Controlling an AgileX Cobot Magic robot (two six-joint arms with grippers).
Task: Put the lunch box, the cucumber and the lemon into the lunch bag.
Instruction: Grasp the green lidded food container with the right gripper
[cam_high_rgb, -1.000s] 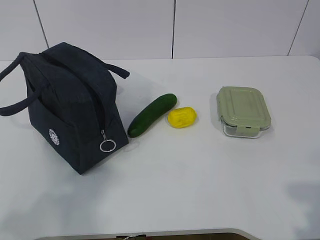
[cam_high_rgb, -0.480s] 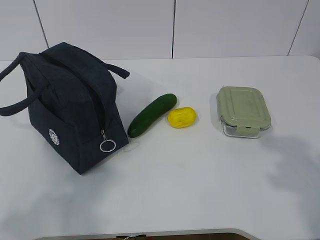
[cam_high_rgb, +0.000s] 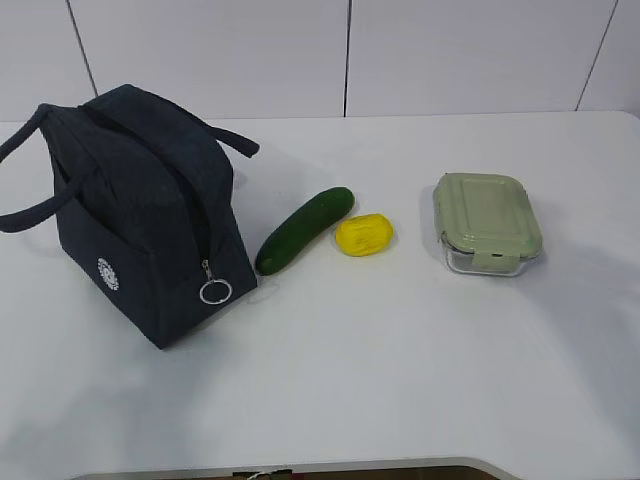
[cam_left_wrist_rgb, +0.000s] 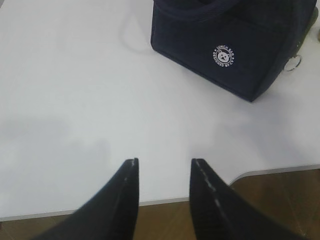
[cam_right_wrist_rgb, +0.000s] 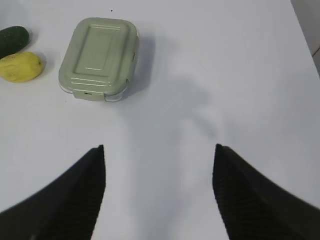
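Exterior: lunch bag, cucumber, lemon and lidded lunch box stand in a row.

Left wrist: my left claw is partly spread, empty; bag ahead-right.

Right wrist: my right claw is spread wide, empty; box ahead-left.

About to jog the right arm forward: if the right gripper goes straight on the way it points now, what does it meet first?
Most likely bare table. The right gripper is open and empty, and the lunch box sits ahead but off to its left, so it would probably pass beside it. Depth is hard to judge from the wrist view.
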